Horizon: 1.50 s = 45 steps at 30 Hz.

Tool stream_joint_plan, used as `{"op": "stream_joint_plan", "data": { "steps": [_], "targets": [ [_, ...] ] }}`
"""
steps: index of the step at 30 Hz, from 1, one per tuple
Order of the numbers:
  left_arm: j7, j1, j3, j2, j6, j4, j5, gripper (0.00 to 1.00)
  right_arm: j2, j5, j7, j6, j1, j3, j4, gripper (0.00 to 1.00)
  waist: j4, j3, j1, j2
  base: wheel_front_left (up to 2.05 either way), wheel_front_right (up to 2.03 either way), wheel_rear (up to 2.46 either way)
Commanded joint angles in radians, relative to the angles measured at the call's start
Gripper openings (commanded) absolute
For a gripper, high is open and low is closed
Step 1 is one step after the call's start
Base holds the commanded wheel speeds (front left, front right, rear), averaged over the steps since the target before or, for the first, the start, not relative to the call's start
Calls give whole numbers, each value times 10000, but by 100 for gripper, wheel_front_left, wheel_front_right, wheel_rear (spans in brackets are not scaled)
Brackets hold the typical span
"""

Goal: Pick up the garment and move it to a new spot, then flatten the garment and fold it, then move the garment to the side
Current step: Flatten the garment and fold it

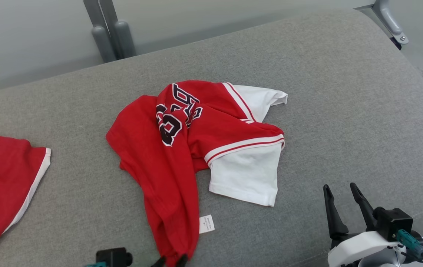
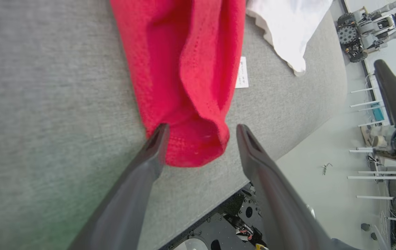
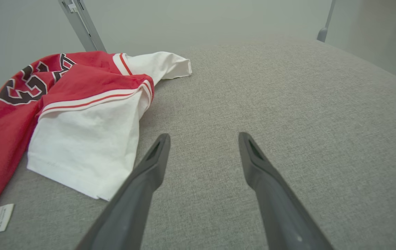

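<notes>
Your left gripper (image 2: 202, 128) spread, straddling jersey (image 1: 181, 148) hem at its 6 o'clock. Your right gripper (image 3: 203, 137) spread over cushion (image 1: 344, 92), jersey's 4 o'clock, apart.

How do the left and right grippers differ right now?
The left gripper has the red end of the jersey between its fingers; the right gripper has bare grey cushion. The left gripper sits at the cushion's near edge; the right gripper sits beside the white sleeve. Both are open.
</notes>
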<state>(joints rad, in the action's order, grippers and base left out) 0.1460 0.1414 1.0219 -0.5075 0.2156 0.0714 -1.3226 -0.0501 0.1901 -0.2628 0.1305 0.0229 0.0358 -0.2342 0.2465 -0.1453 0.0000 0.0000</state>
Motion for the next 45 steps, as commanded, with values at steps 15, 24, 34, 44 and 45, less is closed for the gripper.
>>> {"op": "stream_joint_plan", "data": {
  "steps": [15,24,34,44,45],
  "targets": [
    [-462,508,-1671,-975,187,-395,-1658,100,-16,8,-30,3,-159,268,-24,100,164,51,0,0,0,0,0],
    [-931,1041,-1316,-181,-468,1437,-1632,22,-9,39,-30,5,66,80,-48,100,485,-36,0,0,0,0,0],
    [55,1974,-1746,-259,-524,2694,-836,0,-12,199,-30,5,-136,201,-74,100,388,-189,0,0,0,0,0],
    [121,2681,-2006,-452,-717,4086,-683,0,-13,73,-30,5,-122,115,-149,100,263,-3,0,0,0,0,0],
    [139,2655,-2019,-389,-798,4219,-749,0,-13,66,-30,5,-76,112,-158,100,243,28,0,0,0,0,0]
  ]
}}
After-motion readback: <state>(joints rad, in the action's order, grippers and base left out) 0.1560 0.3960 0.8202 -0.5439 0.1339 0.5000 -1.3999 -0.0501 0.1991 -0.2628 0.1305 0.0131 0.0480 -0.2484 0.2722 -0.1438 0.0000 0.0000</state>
